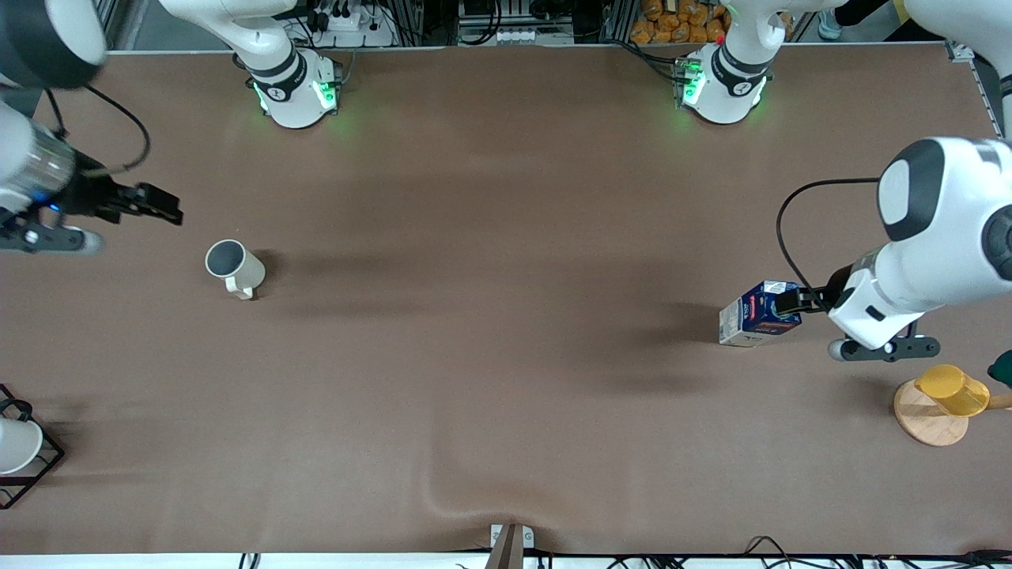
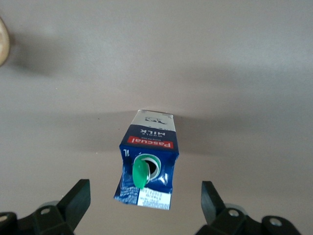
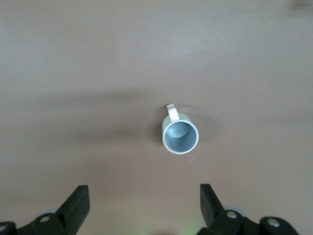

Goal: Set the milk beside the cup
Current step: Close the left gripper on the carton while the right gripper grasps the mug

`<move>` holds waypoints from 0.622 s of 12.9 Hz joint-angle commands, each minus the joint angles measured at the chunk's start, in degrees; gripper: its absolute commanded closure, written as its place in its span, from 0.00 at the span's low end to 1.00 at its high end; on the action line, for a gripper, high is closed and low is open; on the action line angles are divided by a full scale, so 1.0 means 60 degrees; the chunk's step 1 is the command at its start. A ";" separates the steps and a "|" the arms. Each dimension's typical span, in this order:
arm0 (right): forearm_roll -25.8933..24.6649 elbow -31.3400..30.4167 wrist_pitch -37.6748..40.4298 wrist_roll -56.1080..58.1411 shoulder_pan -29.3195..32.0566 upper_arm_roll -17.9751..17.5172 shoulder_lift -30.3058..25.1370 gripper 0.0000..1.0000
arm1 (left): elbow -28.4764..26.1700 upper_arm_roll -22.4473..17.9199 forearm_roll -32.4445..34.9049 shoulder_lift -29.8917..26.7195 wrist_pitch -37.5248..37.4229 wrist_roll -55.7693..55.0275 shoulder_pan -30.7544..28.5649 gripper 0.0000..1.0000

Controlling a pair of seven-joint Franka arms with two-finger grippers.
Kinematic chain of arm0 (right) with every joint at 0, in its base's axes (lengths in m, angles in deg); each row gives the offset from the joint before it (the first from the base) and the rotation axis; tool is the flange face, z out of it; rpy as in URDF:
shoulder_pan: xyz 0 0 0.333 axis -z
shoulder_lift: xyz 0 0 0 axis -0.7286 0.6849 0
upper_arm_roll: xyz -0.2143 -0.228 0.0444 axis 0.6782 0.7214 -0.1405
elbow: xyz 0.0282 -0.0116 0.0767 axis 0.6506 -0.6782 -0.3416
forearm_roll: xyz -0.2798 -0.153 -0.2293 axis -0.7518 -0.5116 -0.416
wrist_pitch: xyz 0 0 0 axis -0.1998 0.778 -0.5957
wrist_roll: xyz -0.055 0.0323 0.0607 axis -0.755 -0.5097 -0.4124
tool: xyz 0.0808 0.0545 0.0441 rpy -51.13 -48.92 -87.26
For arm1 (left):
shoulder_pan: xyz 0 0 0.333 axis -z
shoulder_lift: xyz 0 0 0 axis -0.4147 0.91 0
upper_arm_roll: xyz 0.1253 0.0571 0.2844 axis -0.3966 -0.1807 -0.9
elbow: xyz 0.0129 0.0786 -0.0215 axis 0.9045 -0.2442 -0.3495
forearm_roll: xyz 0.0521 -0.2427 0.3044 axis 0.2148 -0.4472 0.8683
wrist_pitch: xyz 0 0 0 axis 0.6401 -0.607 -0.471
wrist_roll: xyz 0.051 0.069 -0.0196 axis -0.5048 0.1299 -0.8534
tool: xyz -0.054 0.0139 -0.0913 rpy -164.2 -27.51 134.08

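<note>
The milk (image 1: 755, 314), a small dark blue carton with white sides and a red band, stands on the table toward the left arm's end. Its green cap (image 2: 140, 174) is flipped up. My left gripper (image 1: 791, 304) hovers over its top, open. In the left wrist view the milk (image 2: 146, 161) sits between the spread fingers (image 2: 78, 200) of my left gripper (image 2: 145, 203), touching neither. The cup (image 1: 235, 267), an off-white mug with a grey inside, stands toward the right arm's end. My right gripper (image 1: 162, 207) moves fast, open, in the air beside it; the cup (image 3: 180, 133) shows ahead of my right gripper (image 3: 144, 203).
A yellow plastic cup (image 1: 951, 390) hangs on a wooden mug stand with a round base, nearer the front camera than the milk. A white cup in a black wire frame (image 1: 16, 446) sits at the table's edge at the right arm's end. The brown cloth wrinkles near the front edge (image 1: 458, 498).
</note>
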 commanded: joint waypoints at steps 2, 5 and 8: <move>-0.0447 -0.2829 -0.2127 -0.0638 -0.0065 0.0065 -0.0362 0.00 | -0.0538 0.0014 0.0172 0.0117 0.0481 0.0117 0.0015 0.00; -0.0550 -0.4327 -0.3565 -0.1855 -0.0154 0.0036 -0.0172 0.00 | -0.0873 0.0029 0.0172 0.0162 0.0612 0.0131 0.0001 0.00; -0.0550 -0.4535 -0.4384 -0.1665 0.0081 0.0036 0.0558 0.00 | -0.1152 0.0029 0.0172 0.0220 0.0759 0.0132 -0.0028 0.00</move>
